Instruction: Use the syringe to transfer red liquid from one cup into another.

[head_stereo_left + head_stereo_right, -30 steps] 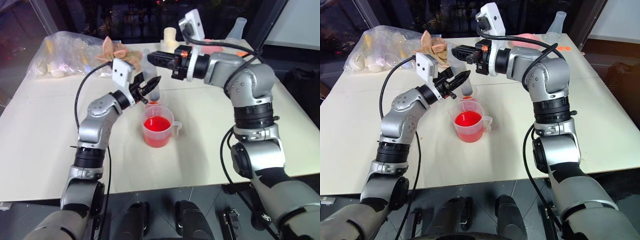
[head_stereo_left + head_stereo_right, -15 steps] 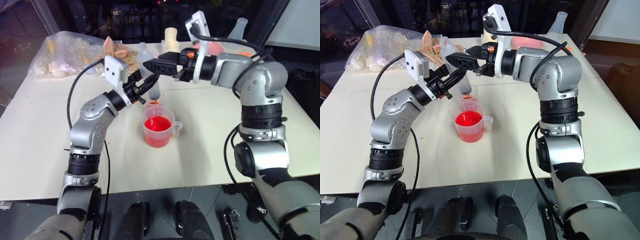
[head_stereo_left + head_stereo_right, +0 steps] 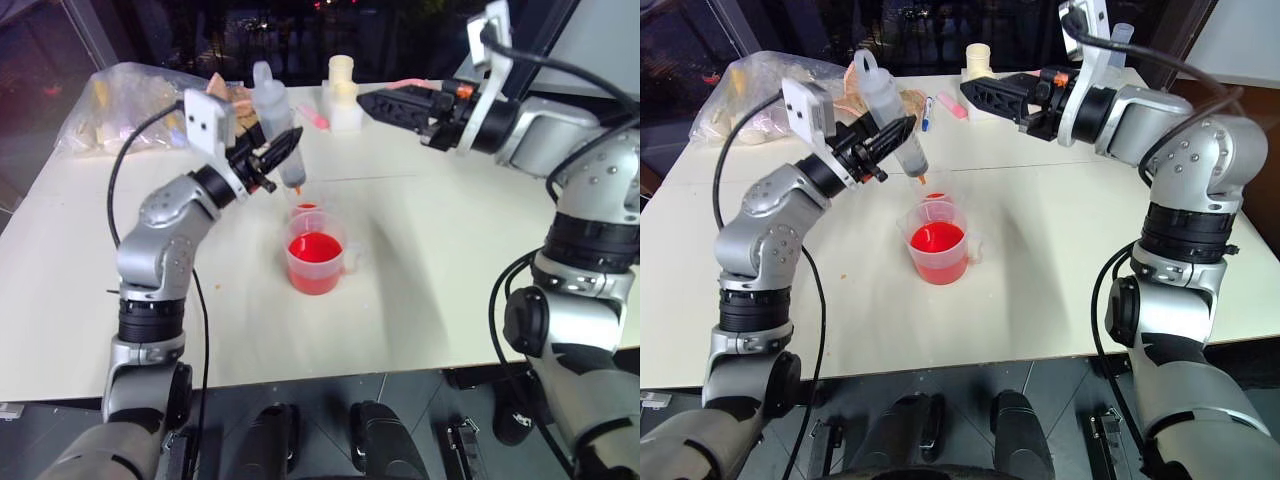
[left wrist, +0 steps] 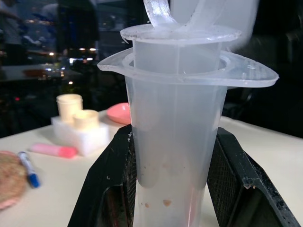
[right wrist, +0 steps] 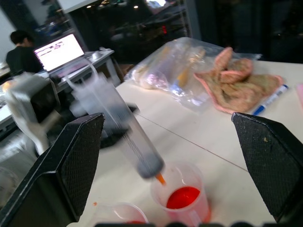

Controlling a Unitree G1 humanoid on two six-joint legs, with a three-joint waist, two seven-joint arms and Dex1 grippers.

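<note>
My left gripper point(image 3: 885, 140) is pinching the large clear plastic syringe point(image 3: 890, 110), orange tip hanging above the small clear cup point(image 3: 937, 205) at its five o'clock. My right gripper point(image 3: 980, 92) is standing spread wide, well apart at the syringe's three o'clock.

Bright tabletop, dark surroundings, slight motion blur

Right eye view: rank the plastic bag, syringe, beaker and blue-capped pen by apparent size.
1. plastic bag, largest, though farther away.
2. and 3. syringe and beaker look alike; the syringe is nearer the camera, so unsure.
4. blue-capped pen, smallest.
</note>
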